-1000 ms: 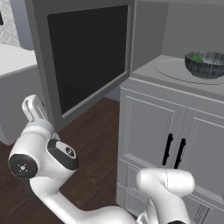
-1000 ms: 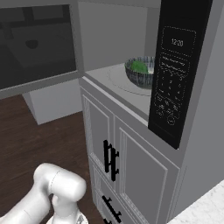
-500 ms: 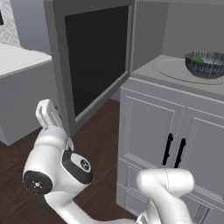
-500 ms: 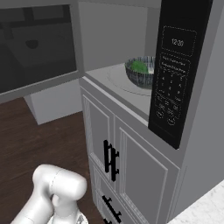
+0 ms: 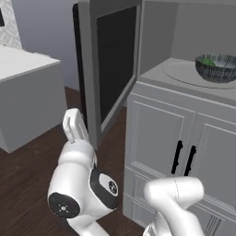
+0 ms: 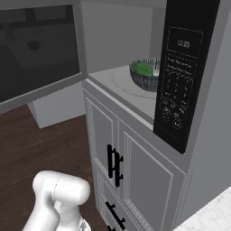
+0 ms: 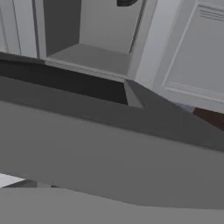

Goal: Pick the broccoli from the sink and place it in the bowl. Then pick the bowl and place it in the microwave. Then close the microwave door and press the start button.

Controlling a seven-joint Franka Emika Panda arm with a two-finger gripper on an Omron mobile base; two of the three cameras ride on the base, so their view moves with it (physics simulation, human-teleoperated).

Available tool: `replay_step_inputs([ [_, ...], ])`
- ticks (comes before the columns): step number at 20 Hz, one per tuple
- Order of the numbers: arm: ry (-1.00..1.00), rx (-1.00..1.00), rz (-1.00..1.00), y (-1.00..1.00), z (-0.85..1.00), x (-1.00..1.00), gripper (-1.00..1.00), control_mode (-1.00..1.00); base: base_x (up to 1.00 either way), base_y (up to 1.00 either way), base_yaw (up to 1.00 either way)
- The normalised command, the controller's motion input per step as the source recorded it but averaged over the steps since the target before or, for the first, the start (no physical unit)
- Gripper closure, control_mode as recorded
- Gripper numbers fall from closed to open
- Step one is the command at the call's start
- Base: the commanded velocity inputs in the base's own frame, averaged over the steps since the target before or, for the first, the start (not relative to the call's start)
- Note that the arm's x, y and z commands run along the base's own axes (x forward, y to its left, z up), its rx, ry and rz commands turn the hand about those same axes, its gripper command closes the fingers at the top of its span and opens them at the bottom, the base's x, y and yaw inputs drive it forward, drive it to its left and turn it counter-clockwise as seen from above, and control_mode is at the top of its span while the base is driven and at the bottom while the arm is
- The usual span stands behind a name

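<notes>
Two steps look done, judging from how things lie: the broccoli (image 6: 144, 68) sits as a bright green lump inside the bowl (image 6: 145, 75), and the bowl rests on the round turntable in the microwave (image 6: 122, 54), upper middle of the right base frame. In the left base frame the same bowl (image 5: 216, 67) shows at the upper right, a speck of green at its rim.

Starting at the left of the left base frame: a pale grey bench (image 5: 27, 92) stands apart over the dark wooden floor (image 5: 27, 184). Next comes the microwave door (image 5: 108, 69), swung partly open, its black glass facing the cavity and its grey edge turned toward the camera. Just below its lower corner the arm reaches up, and the gripper (image 5: 76, 128) ends right beside the door's bottom edge; whether it touches cannot be told. The fingers are closed together and hold nothing. The hand view looks along the door's grey slab (image 7: 109, 153) toward the open cavity.

To the right, white cabinet doors (image 5: 184, 147) with dark handles sit under the microwave; the black control panel (image 6: 180, 90) shows on the right of the right base frame.

Handling call: the door is a stiff, hinged panel, light to swing and impossible to pinch usefully. A flat push on the grey frame near the free edge, away from the glass, should serve best. The start button will want one gentle fingertip press.
</notes>
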Motion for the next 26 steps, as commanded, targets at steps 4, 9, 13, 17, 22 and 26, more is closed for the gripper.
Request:
replay_step_inputs([
  [4, -0.04, 0.18, -0.08, -0.83, 0.17, -0.09, -1.00, -1.00, 0.00, 0.00, 0.00],
  [9, -0.03, 0.20, -0.07, -0.88, 0.17, -0.05, -1.00, -1.00, 0.00, 0.00, 0.00],
  [13, -0.01, 0.20, -0.08, -0.94, 0.15, -0.12, -1.00, -1.00, 0.00, 0.00, 0.00],
  [17, 0.00, 0.22, -0.08, -1.00, 0.19, -0.10, -1.00, -1.00, 0.00, 0.00, 0.00],
  [22, 0.00, 0.21, -0.05, -1.00, 0.13, 0.00, -1.00, -1.00, 0.00, 0.00, 0.00],
  [26, 0.00, 0.20, 0.00, -1.00, 0.00, 0.26, -1.00, -1.00, 0.00, 0.00, 0.00],
])
